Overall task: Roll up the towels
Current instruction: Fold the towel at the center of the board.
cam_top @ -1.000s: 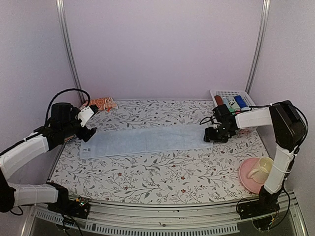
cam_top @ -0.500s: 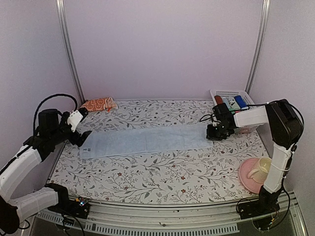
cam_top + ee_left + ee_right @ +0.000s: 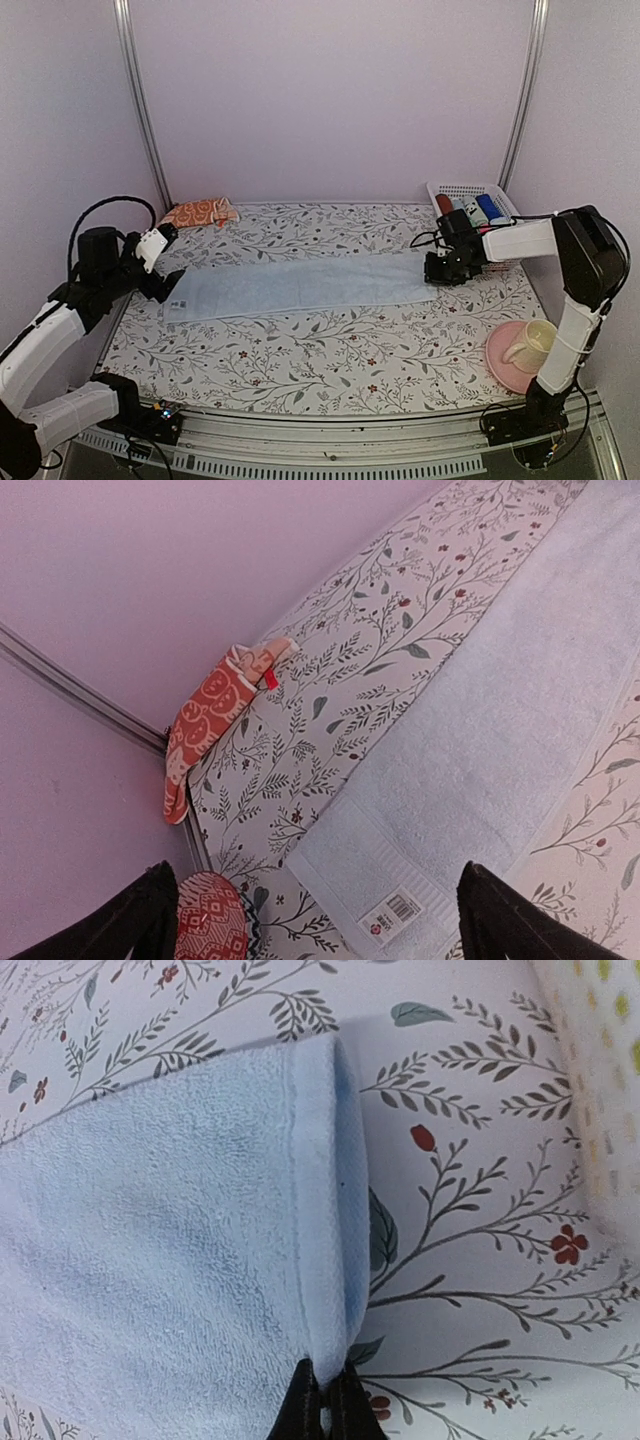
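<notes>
- Two towels lie on the bench: the light blue towel is spread flat across the middle, running left to right, and the orange-red towel sits bunched at the far left corner.
- We see the right tool pinched together on one spot of the hem at the blue towel's right end. The left tool stands wide apart by the left end, holding nothing.
- We judge the pinch thin: only a sliver of hem is caught, so a firm pull could let it slip out.
- With just one point of the hem held, the roll may start crooked and wind into a cone.
- Nothing pins the left end, so the whole cloth could slide along the bench instead of turning over on itself.
- The white basket stands just beside the right tool near the bench's far right corner, and a wide wrist turn might knock it.
</notes>
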You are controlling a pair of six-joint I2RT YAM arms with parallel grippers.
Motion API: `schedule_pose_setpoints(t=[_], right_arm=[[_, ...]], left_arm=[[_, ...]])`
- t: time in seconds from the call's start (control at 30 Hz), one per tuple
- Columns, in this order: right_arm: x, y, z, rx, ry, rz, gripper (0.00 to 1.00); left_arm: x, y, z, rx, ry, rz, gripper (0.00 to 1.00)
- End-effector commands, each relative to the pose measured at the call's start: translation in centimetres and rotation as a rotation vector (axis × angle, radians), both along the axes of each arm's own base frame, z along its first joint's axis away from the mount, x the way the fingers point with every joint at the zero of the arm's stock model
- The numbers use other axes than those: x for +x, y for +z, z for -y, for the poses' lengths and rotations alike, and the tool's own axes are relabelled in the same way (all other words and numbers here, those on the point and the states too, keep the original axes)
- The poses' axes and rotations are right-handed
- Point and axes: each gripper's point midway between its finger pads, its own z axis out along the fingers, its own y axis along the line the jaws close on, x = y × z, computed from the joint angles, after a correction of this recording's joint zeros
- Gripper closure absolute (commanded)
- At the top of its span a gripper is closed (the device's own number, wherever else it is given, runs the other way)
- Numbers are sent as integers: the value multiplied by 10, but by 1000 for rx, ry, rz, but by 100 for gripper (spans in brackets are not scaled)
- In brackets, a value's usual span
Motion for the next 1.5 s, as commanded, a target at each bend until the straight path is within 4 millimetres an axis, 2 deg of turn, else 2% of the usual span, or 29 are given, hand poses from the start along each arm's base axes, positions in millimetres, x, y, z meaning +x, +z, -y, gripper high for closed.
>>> schedule_pose_setpoints(t=[0.0, 0.1, 0.27, 0.37, 0.5, 0.53, 0.57, 0.73, 0.87, 0.9, 0.97, 1.07, 1.17, 1.3, 1.47], right_arm=[[7, 59, 16, -18, -66, 149, 98], [8, 82, 17, -13, -67, 193, 98], [10, 105, 22, -39, -68, 232, 98], [10, 123, 7, 12, -18, 264, 98], [9, 143, -49, 62, 134, 306, 98], [3, 141, -67, 71, 177, 298, 98], [8, 162, -88, 99, 210, 340, 98], [3, 190, -167, 169, 352, 389, 98], [-4, 197, -225, 208, 452, 406, 98], [-4, 193, -237, 211, 472, 401, 98], [-3, 192, -250, 220, 483, 404, 98], [4, 199, -244, 209, 429, 425, 98], [8, 213, -225, 187, 387, 453, 98], [12, 223, -178, 142, 322, 462, 98], [15, 225, -105, 52, 229, 444, 98]], left_arm=[[3, -6, -6, -5, 26, -4, 2], [3, -7, -7, -5, 32, -1, 3], [2, -4, -8, -13, 37, 7, 3], [3, -4, -9, -15, 38, 7, 3], [5, -6, -11, -17, 53, 5, 2], [6, -6, -13, -17, 61, 4, 2], [7, -7, -15, -16, 72, 2, 3], [13, -9, -25, -18, 127, -5, 2], [14, -11, -28, -25, 133, -15, 3], [14, -10, -27, -28, 127, -15, 2], [14, -9, -27, -31, 126, -11, 3], [13, -9, -27, -31, 124, -11, 3], [13, -10, -26, -32, 122, -13, 3], [13, -9, -26, -35, 121, -13, 3], [13, -8, -26, -37, 119, -10, 3]])
